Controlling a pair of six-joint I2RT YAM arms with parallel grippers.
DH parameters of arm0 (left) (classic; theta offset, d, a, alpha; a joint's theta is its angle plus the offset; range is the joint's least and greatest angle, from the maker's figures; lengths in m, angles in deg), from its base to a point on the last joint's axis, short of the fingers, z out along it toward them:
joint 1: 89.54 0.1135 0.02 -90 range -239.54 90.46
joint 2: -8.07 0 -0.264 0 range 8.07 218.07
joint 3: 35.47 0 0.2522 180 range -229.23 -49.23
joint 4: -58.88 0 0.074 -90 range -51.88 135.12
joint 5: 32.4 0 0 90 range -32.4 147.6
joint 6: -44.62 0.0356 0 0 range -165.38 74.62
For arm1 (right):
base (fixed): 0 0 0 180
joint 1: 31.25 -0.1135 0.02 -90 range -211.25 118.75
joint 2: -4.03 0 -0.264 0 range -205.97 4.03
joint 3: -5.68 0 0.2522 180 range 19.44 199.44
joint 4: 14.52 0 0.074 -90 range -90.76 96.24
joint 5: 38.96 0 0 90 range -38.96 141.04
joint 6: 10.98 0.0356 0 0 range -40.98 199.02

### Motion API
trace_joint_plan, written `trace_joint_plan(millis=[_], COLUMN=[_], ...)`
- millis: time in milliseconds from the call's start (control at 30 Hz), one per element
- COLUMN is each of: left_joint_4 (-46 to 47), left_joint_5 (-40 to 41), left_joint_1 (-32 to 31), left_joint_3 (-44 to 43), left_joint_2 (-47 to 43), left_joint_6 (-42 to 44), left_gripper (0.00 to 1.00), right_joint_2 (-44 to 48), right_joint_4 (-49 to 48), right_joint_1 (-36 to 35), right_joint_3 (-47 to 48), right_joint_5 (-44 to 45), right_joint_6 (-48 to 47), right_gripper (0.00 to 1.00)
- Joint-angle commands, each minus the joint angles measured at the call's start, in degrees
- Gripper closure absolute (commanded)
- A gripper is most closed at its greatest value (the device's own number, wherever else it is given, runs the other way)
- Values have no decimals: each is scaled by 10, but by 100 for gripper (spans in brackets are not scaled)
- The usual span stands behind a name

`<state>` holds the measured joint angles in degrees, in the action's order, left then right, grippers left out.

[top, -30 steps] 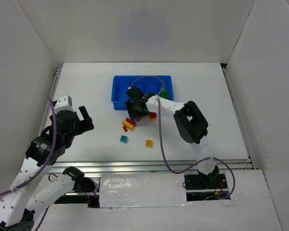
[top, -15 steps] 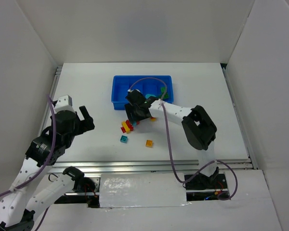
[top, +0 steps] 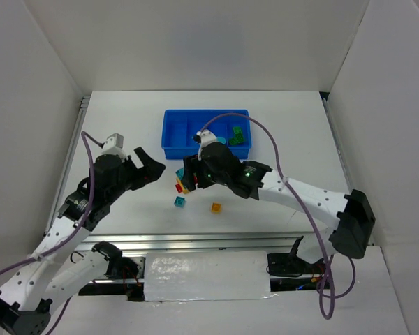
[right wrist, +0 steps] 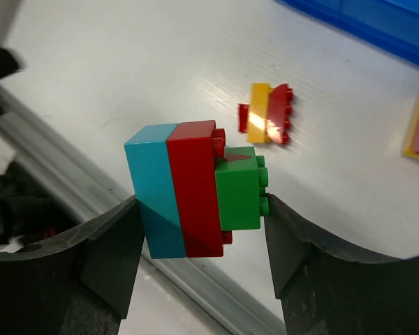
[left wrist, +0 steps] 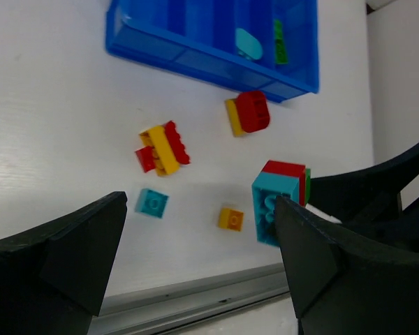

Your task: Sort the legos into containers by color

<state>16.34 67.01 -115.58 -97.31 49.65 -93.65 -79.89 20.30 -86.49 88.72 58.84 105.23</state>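
Note:
My right gripper [right wrist: 202, 209] is shut on a stack of a teal, a red and a green brick [right wrist: 195, 188] and holds it above the table; it also shows in the top view [top: 187, 177]. The stack shows in the left wrist view [left wrist: 279, 202]. My left gripper [left wrist: 199, 209] is open and empty, left of the stack [top: 151, 166]. Loose on the table lie a red-and-yellow cluster [left wrist: 163, 148], a red-and-yellow pair [left wrist: 248, 113], a small teal brick [top: 179, 202] and a small yellow brick [top: 216, 207]. The blue tray [top: 172, 143] holds green bricks [top: 237, 134] and a round teal piece [left wrist: 249, 43].
White walls enclose the table on the left, back and right. A metal rail [top: 209, 241] runs along the near edge. The right arm [top: 300, 195] stretches across the table's right half, its cable looping above it.
The right arm has swung out to the right and lifted the brick stack. The left gripper has moved right, toward the bricks.

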Motion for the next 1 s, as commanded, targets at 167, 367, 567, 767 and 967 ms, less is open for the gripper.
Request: trace_joint_plan(millis=[167, 367, 567, 767, 967], left_joint_4=[178, 228, 260, 282, 260], left_joint_5=[-146, -202, -249, -291, -273], left_joint_1=[0, 0, 0, 1, 1], left_joint_3=[10, 29, 45, 49, 33], left_joint_2=[53, 77, 92, 99, 90], left_joint_6=[-45, -46, -41, -30, 5], left_gripper=[2, 8, 24, 73, 100], right_joint_2=[63, 53, 45, 25, 45], right_joint_4=[-108, -109, -110, -102, -167], right_joint_1=[-21, -22, -23, -23, -10], right_joint_3=[-31, -5, 8, 30, -28], right_joint_5=[-59, -75, -70, -66, -132], right_joint_6=[27, 22, 19, 13, 5], right_gripper=[54, 54, 54, 52, 0])
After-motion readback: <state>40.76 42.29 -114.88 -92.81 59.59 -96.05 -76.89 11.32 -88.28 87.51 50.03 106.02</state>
